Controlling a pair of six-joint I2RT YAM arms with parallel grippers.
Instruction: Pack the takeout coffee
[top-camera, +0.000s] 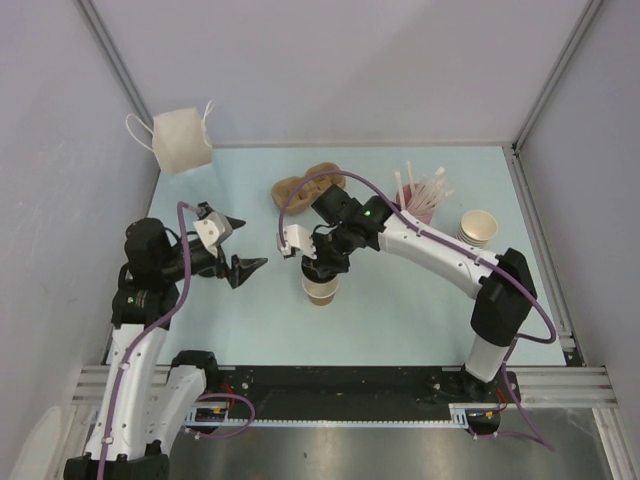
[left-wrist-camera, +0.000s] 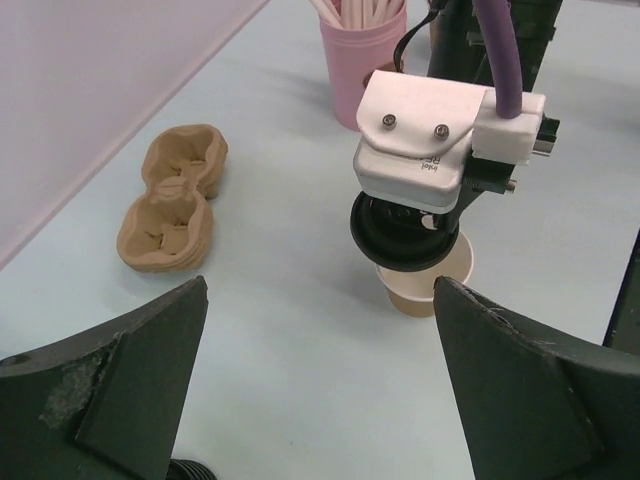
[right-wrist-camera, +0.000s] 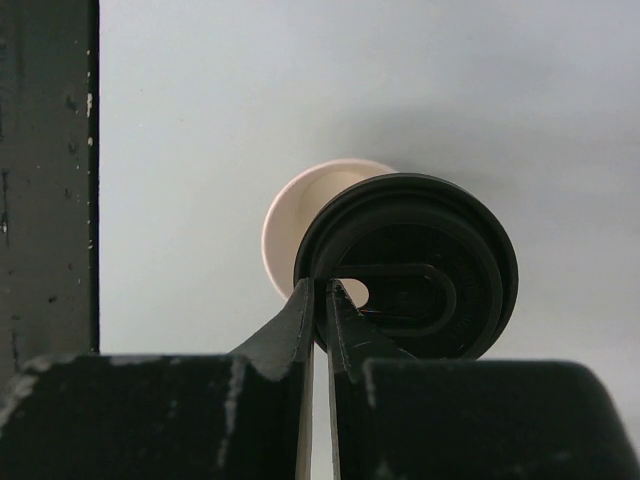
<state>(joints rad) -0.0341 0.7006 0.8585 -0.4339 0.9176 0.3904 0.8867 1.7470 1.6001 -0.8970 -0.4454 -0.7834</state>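
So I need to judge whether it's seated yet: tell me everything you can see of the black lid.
The black lid is round, glossy plastic with concentric ridges, a raised oval outline and a small opening. The right end effector pinches its rim. It hangs tilted just over the tan paper cup, covering only part of the cream mouth, offset to one side and not pressed on. Whether it touches the cup's rim cannot be told.

A pale blue table (top-camera: 250, 320) sits enclosed by plain grey walls (top-camera: 330, 60) under even light.
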